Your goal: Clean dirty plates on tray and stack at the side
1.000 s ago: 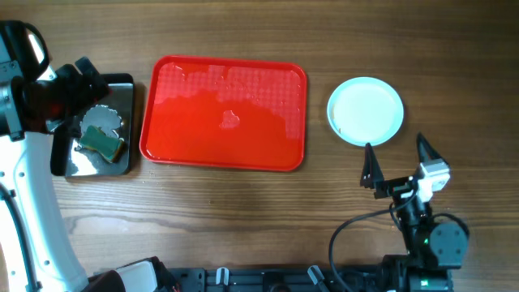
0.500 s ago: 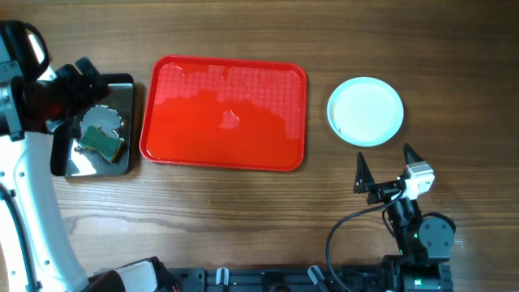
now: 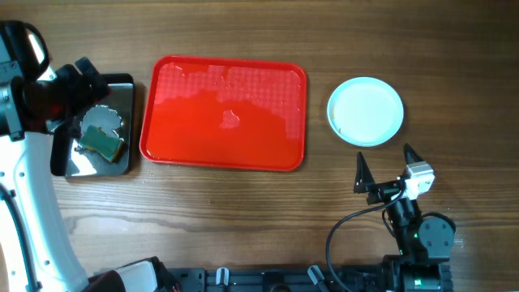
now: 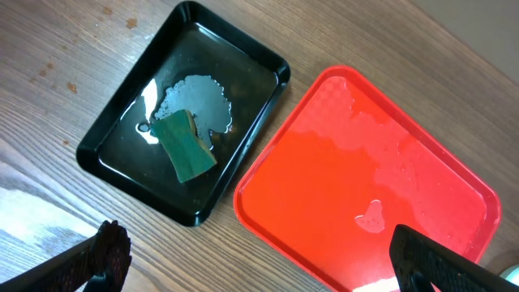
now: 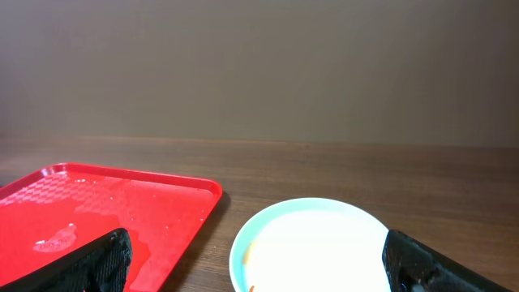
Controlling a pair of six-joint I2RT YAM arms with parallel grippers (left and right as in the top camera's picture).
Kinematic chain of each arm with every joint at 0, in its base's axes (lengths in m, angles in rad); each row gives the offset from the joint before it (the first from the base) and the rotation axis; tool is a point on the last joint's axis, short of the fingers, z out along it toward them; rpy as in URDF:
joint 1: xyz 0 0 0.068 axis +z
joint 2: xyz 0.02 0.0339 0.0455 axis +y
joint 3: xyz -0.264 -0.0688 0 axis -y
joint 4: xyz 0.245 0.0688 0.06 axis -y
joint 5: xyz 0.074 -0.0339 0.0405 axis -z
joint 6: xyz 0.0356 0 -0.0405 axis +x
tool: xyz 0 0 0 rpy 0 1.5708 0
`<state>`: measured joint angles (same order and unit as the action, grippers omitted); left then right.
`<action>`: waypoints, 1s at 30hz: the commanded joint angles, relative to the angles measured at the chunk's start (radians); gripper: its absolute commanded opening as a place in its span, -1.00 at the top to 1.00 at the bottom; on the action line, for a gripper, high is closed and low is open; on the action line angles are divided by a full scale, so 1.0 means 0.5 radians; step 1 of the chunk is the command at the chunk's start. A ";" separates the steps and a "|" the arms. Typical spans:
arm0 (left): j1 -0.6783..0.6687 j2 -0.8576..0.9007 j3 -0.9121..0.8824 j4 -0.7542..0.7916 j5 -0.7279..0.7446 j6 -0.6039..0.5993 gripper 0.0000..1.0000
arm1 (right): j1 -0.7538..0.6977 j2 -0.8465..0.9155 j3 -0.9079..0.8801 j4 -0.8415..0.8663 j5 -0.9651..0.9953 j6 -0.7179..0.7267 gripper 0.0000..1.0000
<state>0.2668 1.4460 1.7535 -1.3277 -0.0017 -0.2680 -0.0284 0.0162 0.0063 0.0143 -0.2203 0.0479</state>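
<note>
1. Plates (image 3: pixel 366 111): white with pale aqua rim, on the table (image 3: pixel 243 211) to the right of the tray (image 3: pixel 186 122), apart from it. From above only one round outline is shown, so the number stacked cannot be told. A tiny orange mark shows at the near edge in the right wrist view, too small to identify.
2. Tray: red, rectangular. No plate is borne. A film of water and a small puddle (image 3: pixel 231 120) are seen on its floor.
3. Right gripper (image 3: pixel 383 159): jaws spread wide, nothing held, just on the near side of the plates and not touching them.
4. Left gripper (image 4: pixel 259 247): jaws spread wide, nothing held, hanging near the black tray (image 4: pixel 219 61).
5. Step in hand: cleaning and stacking are judged to be done, since the tray is bare and the plates lie at the side. The closing step is judged to be in hand.
6. Next move: little is called for beyond both arms being drawn clear. If the orange mark proves to be sauce, one more wipe would be needed.
7. Other items: a green sponge (image 4: pixel 185 144) lies in shallow water in the black tray, left of the red tray.
8. Obstructions: nothing is seen between either gripper and its clear path. The wet tray floor is judged slippery.
</note>
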 commanded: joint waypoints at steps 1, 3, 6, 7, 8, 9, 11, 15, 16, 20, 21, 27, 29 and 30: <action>-0.021 -0.242 -0.092 0.134 -0.011 0.004 -1.00 | -0.008 -0.025 -0.002 0.006 -0.012 0.024 -0.99; -0.129 -0.453 -0.340 0.469 0.018 0.004 -1.00 | -0.008 -0.025 -0.002 0.006 -0.012 0.023 -1.00; -0.285 -0.838 -0.887 0.961 0.025 0.004 -1.00 | -0.008 -0.025 -0.002 0.006 -0.012 0.023 -0.99; -0.320 -0.973 -1.086 1.102 0.026 0.004 -1.00 | -0.008 -0.025 -0.002 0.006 -0.012 0.023 -0.99; -0.354 -1.158 -1.359 1.270 0.037 0.002 -1.00 | -0.008 -0.025 -0.002 0.006 -0.012 0.023 -1.00; -0.369 -1.312 -1.580 1.395 0.071 0.003 -1.00 | -0.008 -0.025 -0.002 0.006 -0.012 0.023 -0.99; -0.369 -1.534 -1.899 1.572 0.129 0.003 -1.00 | -0.008 -0.025 -0.002 0.006 -0.012 0.023 -0.99; -0.369 -1.906 -2.445 1.973 0.203 0.003 -1.00 | -0.008 -0.024 -0.002 0.006 -0.012 0.023 -0.99; -0.370 -2.000 -2.599 2.112 0.209 0.004 -1.00 | -0.008 -0.025 -0.002 0.006 -0.012 0.023 -1.00; -0.373 -2.309 -3.053 2.467 0.212 0.004 -1.00 | -0.008 -0.023 -0.002 0.006 -0.012 0.023 -1.00; -0.373 -2.374 -3.120 2.490 0.213 0.004 -1.00 | -0.008 -0.023 -0.002 0.006 -0.012 0.023 -1.00; -0.373 -2.643 -3.320 2.490 0.213 0.059 -1.00 | -0.008 -0.018 -0.002 0.006 -0.012 0.023 -0.99; -0.373 -2.696 -3.368 2.490 0.213 0.058 -1.00 | -0.008 -0.018 -0.002 0.007 -0.012 0.023 -0.99; -0.373 -2.724 -3.397 2.492 0.214 0.058 -1.00 | -0.008 -0.018 -0.002 0.006 -0.012 0.023 -0.99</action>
<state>0.0856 0.1219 0.0967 -0.0853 0.0959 -0.2638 -0.0284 0.0120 0.0063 0.0147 -0.2203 0.0479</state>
